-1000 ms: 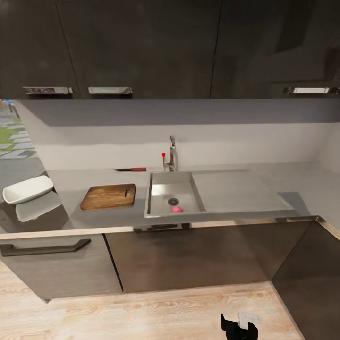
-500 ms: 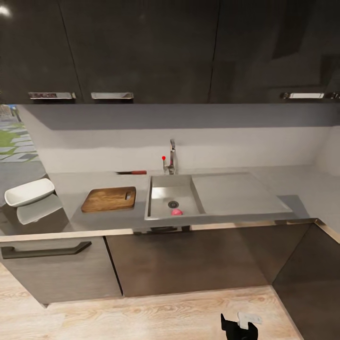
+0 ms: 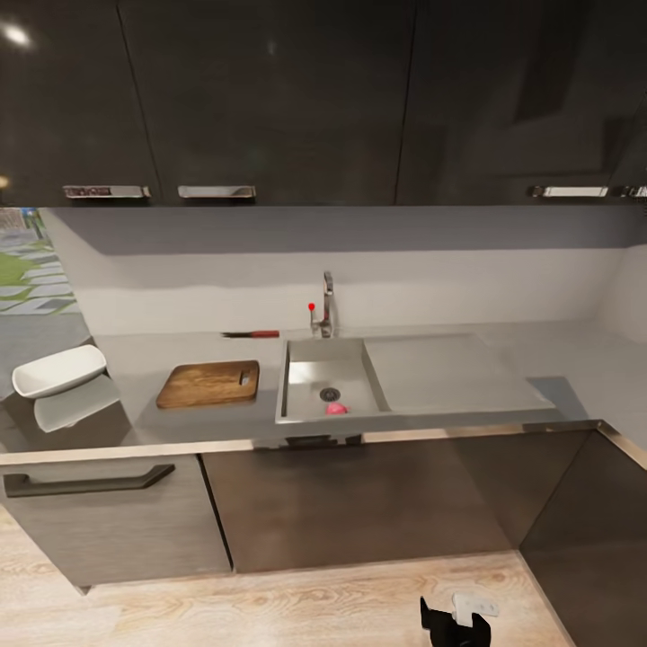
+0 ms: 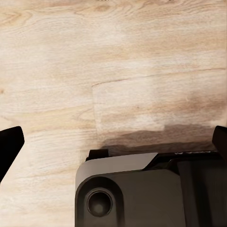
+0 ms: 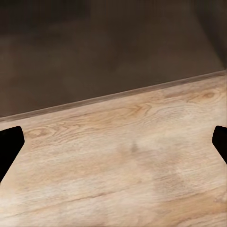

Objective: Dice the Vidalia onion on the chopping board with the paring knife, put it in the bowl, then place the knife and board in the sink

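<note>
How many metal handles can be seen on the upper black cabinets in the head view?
4. Two sit side by side at left, the outer handle and the inner handle. The right handle sits at far right, where the picture edge cuts off another.

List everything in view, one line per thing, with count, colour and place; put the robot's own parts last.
Onion: one, pink-red, in the sink basin by the drain.
Sink: one, grey, set in the countertop.
Tap: one, chrome, red knob, behind the basin.
Chopping board: one, brown, left of the sink.
Paring knife: one, by the backsplash.
Bowl: one, white, counter's far left.
Left gripper: black fingertips apart, above wood floor.
Right gripper: same, near the cabinet base.
</note>
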Controlling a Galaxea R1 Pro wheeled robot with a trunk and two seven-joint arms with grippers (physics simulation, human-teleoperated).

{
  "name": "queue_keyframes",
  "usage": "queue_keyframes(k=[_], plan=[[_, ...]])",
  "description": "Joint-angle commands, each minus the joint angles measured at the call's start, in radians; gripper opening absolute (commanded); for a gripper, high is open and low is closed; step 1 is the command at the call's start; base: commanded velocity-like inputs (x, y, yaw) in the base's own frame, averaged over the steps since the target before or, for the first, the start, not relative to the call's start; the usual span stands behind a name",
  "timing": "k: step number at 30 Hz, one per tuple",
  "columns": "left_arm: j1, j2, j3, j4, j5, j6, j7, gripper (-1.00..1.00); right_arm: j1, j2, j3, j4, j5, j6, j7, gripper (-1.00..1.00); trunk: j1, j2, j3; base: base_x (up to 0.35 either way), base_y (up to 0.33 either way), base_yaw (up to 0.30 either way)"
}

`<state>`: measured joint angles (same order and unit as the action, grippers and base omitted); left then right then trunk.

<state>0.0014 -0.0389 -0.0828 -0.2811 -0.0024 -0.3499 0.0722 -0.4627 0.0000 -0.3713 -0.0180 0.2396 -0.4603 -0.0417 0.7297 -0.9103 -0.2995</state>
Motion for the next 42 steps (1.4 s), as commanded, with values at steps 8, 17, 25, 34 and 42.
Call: queue_keyframes(k=[8,17,25,34,42], plan=[[0.000,0.001,-0.008,-0.001,-0.001,-0.001,0.008,1.00,-0.001,0.000,-0.006,0.001,0.010,-0.003,-0.004,1.00,0.000,-0.001,0.012,-0.028,0.000,0.000],[0.000,0.001,-0.008,-0.001,0.000,-0.001,0.008,1.00,-0.001,0.000,-0.006,0.001,0.010,-0.003,-0.004,1.00,0.000,-0.001,0.026,-0.122,0.000,0.000],[0.000,0.001,-0.008,-0.001,0.000,-0.001,0.008,1.00,-0.001,0.000,-0.006,0.001,0.010,-0.003,-0.004,1.00,0.000,-0.001,0.038,-0.106,0.000,0.000],[0.000,0.001,-0.008,-0.001,-0.001,-0.001,0.008,1.00,-0.001,0.000,-0.006,0.001,0.010,-0.003,-0.005,1.00,0.000,-0.001,0.047,-0.058,0.000,0.000],[0.000,0.001,-0.006,-0.002,-0.001,-0.001,0.009,1.00,-0.001,0.000,-0.006,0.001,0.010,0.015,-0.006,1.00,0.000,-0.001,0.048,-0.004,0.000,0.000]])
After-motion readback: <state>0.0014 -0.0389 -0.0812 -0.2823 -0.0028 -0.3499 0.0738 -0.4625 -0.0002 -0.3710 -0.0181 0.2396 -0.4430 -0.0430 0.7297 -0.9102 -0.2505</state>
